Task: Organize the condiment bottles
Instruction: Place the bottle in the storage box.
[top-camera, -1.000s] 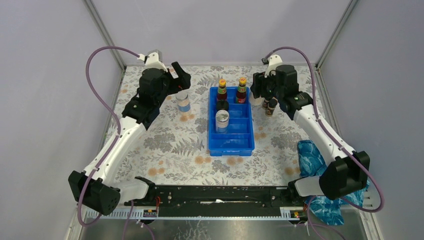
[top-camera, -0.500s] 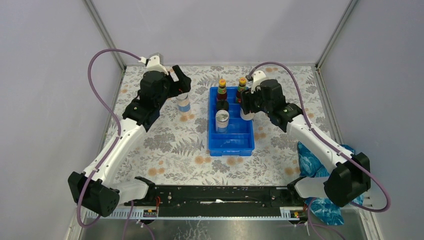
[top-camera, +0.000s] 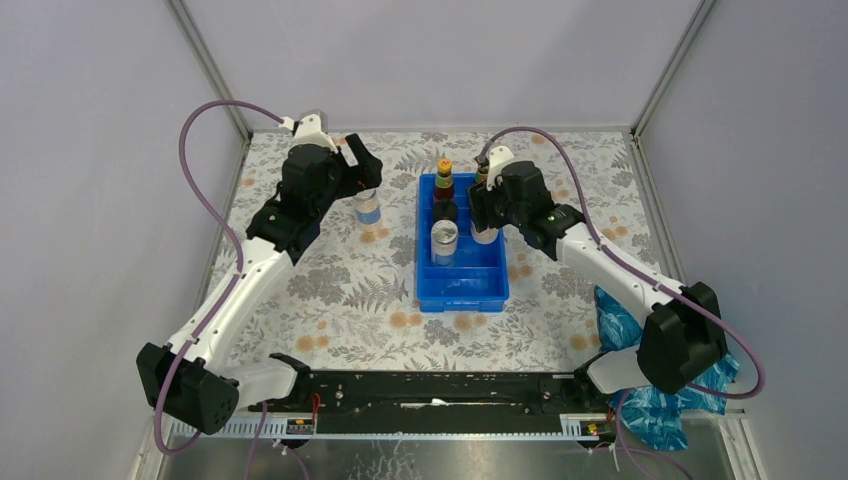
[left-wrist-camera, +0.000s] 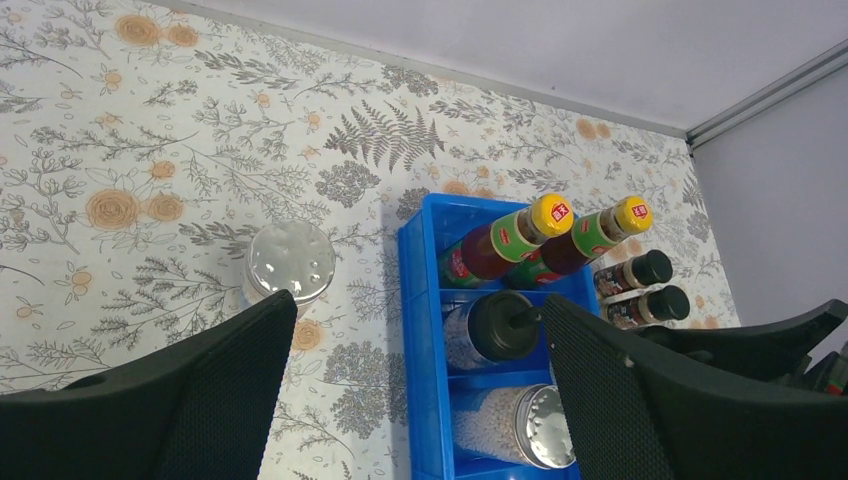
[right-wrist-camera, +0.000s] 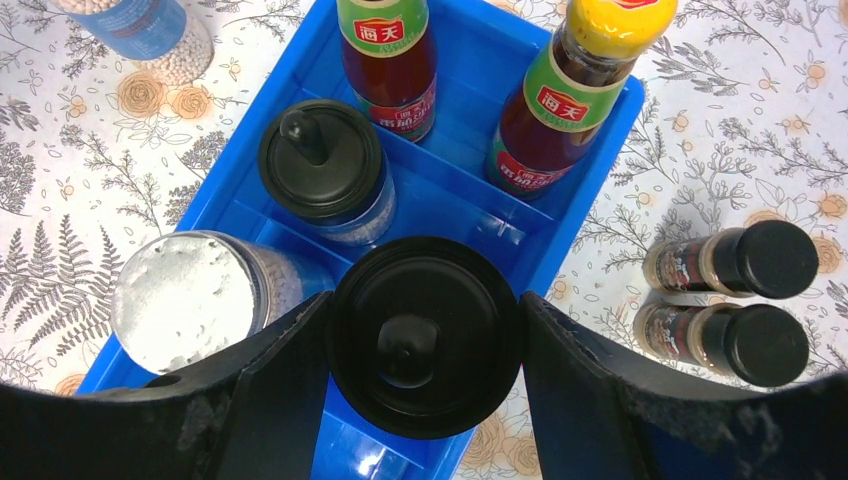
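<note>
Jar (right-wrist-camera: 425, 325), clenched by right gripper (right-wrist-camera: 425, 395), seems rigid, slick, breakable: hold it around the body; left gripper (left-wrist-camera: 420, 400) gapes.

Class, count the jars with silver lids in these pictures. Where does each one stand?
2. One jar stands inside the blue tray, on its left side. The other jar stands on the table, left of the tray.
</note>
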